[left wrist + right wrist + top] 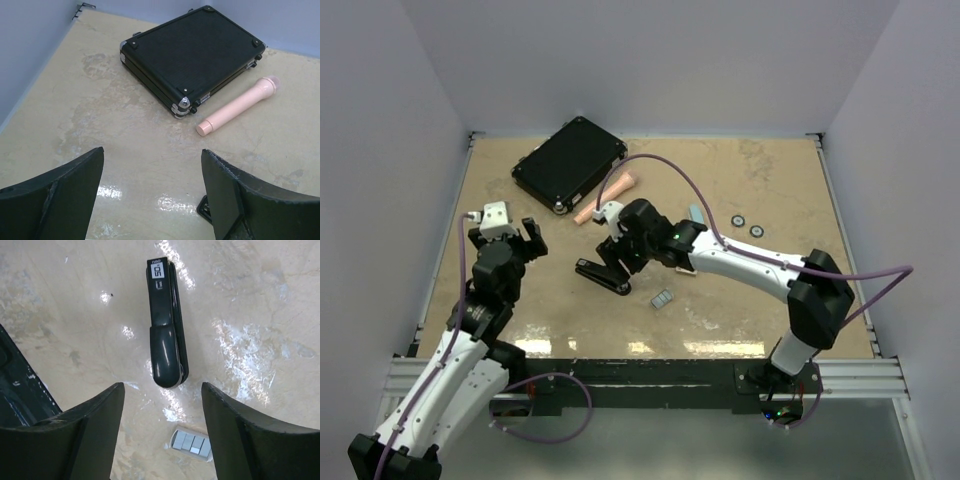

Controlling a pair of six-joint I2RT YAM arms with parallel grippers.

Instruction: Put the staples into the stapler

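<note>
Your right gripper (162,387) hangs spread over the black stapler (165,325), pinching nothing. The staples (191,443), several strips, lie flat just beside the stapler's rounded end. Your left gripper (152,152), also spread and empty, hovers well apart from the stapler, probably free to steady it.
</note>
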